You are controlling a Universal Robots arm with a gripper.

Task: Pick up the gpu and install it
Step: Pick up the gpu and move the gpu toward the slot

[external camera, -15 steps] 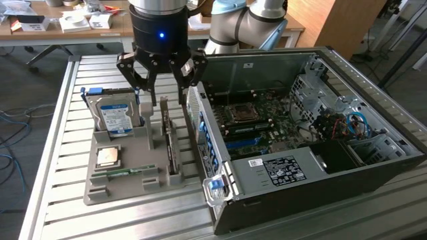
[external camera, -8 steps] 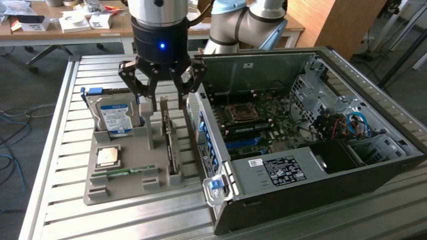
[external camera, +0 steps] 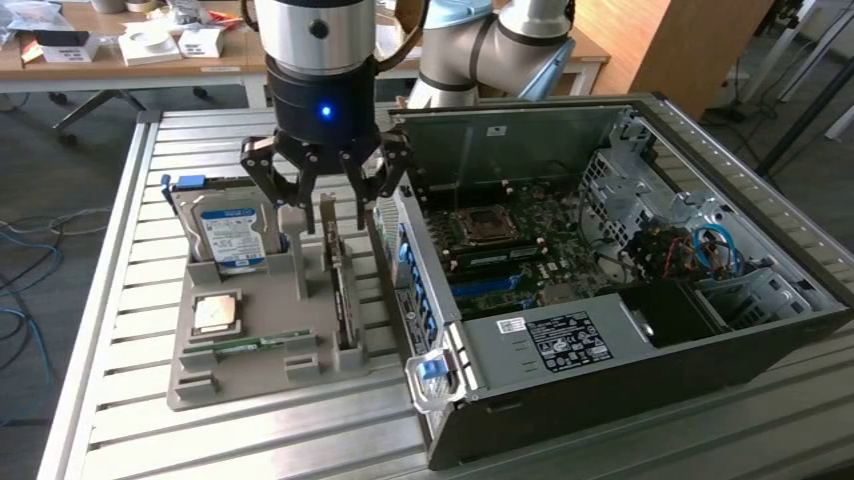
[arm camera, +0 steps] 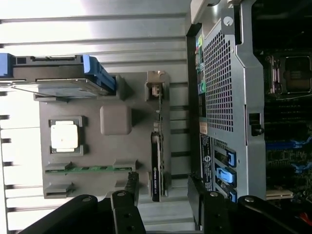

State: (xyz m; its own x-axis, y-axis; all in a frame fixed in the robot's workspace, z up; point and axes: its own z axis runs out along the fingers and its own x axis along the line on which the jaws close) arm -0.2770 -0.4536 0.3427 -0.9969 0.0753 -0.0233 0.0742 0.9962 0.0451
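Table [external camera: 134, 230]: ribbed silver metal slats, carries everything.

Tower case [external camera: 561, 435]: lies on its side at the exterior view's right, side panel off. Black shell, perforated grey sheet-metal inner walls. Inside it:
- green motherboard [external camera: 534, 215] with a square processor socket
- boxy silver power supply [external camera: 561, 340] with a black label
- a tangle of coloured cables [external camera: 694, 250] toward one corner

Tray [external camera: 254, 380]: matte grey, moulded, blocky pockets and slots. It sits just beside the case, at the exterior view's left.

Gripper [external camera: 344, 222]: black linked fingers under a black and silver wrist with a blue light. It hangs directly over the tray's slot nearest the case.

Tray contents, by size:
- Hard drive [external camera: 234, 235]: silver with a blue label, stands on edge in the far pocket.
- gpu [external camera: 344, 310]: thin flat card, stands on its long edge in the slot nearest the case, not in the case. In the wrist view the gpu [arm camera: 155, 165] shows a black face and a shiny metal bracket at one end.
- Processor chip [external camera: 216, 312]: square, dull silver lid, lies flat in a shallow recess.
- Memory stick [external camera: 247, 347]: narrow green strip, seated in a slot near the tray's front.

Fingers [arm camera: 130, 187]: spread apart, one on each side of the card's top edge. A gap shows between each pad and the card.
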